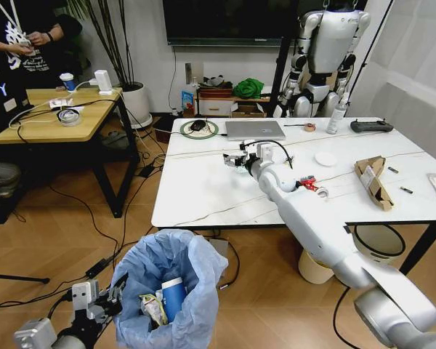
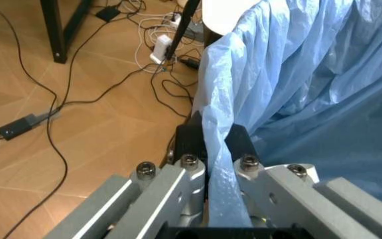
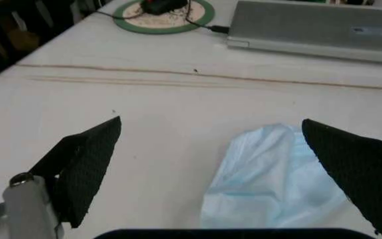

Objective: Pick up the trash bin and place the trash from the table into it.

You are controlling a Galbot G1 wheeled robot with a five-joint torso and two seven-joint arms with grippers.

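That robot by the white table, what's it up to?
It is clearing litter. Its left gripper is clamped on the rim of the trash bin, held low beside the table; a blue-white cup and a wrapper already lie inside. Its right gripper hangs open over the table with a crumpled pale blue face mask between its fingers. Torn cardboard, a crushed red can and a white lid are on the tabletop.
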